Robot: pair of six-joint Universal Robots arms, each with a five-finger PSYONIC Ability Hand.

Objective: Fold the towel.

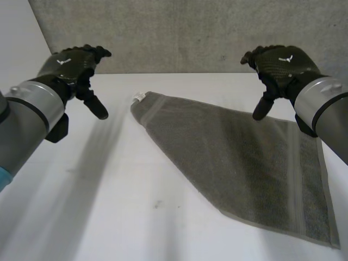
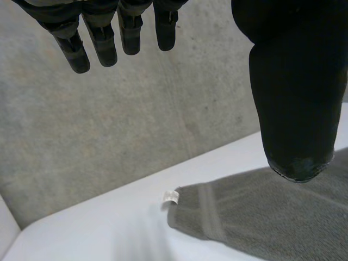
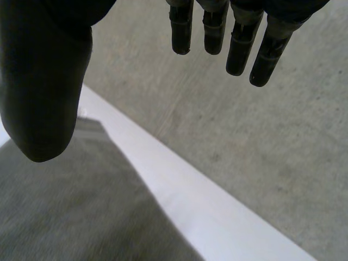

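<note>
Towel (image 1: 244, 163) looks spread on the table (image 1: 109, 206) with its near left corner tucked under, your left hand (image 1: 70, 64) and right hand (image 1: 283, 62) hover above it released and holding nothing, so all the folding's left.

A: Towels on show?
B: One grey towel (image 1: 244, 163), bearing one white tag (image 1: 139, 98) at a corner.
A: Hands?
B: Two, black: left hand (image 1: 73, 64), right hand (image 1: 283, 64). Likewise two arms: left arm (image 1: 30, 111), right arm (image 1: 326, 100).
A: Anything else?
B: One white table (image 1: 109, 206), one concrete wall (image 1: 190, 32).
</note>
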